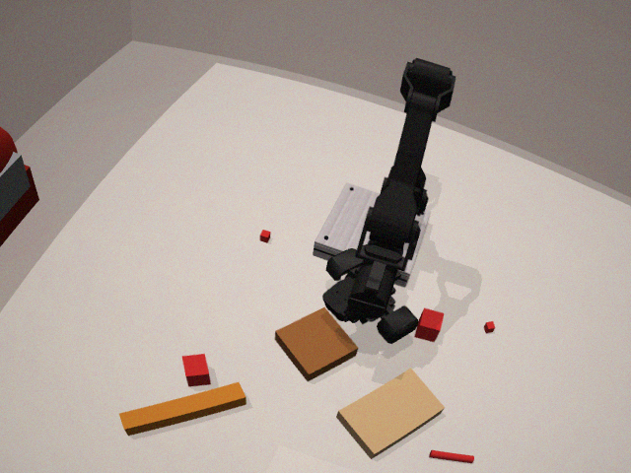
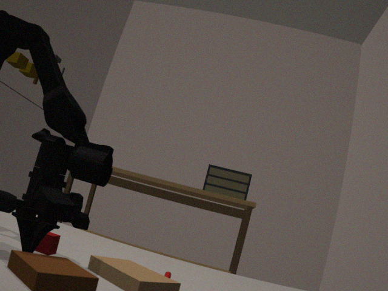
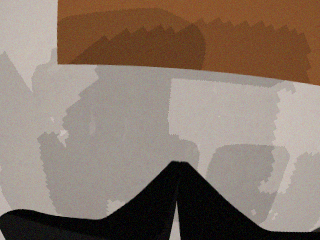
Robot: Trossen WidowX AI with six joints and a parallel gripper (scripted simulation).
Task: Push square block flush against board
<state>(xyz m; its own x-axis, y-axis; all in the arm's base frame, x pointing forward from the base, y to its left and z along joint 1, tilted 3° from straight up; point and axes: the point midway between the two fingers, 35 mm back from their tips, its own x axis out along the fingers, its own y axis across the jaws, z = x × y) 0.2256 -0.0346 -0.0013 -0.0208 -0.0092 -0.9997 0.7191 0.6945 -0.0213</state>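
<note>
The brown square block (image 1: pixel 315 342) (image 2: pixel 59 266) (image 3: pixel 240 35) lies flat near the middle of the top view. The pale tan rectangular board (image 1: pixel 389 411) (image 2: pixel 134 270) lies flat to its lower right, with a gap of table between them. Their facing sides look roughly parallel. My gripper (image 2: pixel 28 251) (image 3: pixel 179 168) is shut and empty, pointing down beside the block's side nearest the arm's base. In the wrist view, a strip of table shows between the fingertips and the block. In the top view the hand hides the fingertips.
A red cube (image 1: pixel 429 324) (image 2: pixel 49 243) stands right of the hand. Another red cube (image 1: pixel 196 370) and an orange bar (image 1: pixel 183 407) lie left. A red rod (image 1: pixel 452 455) lies beyond the board. Small red cubes (image 1: pixel 264 236) (image 1: pixel 489 326) lie farther out.
</note>
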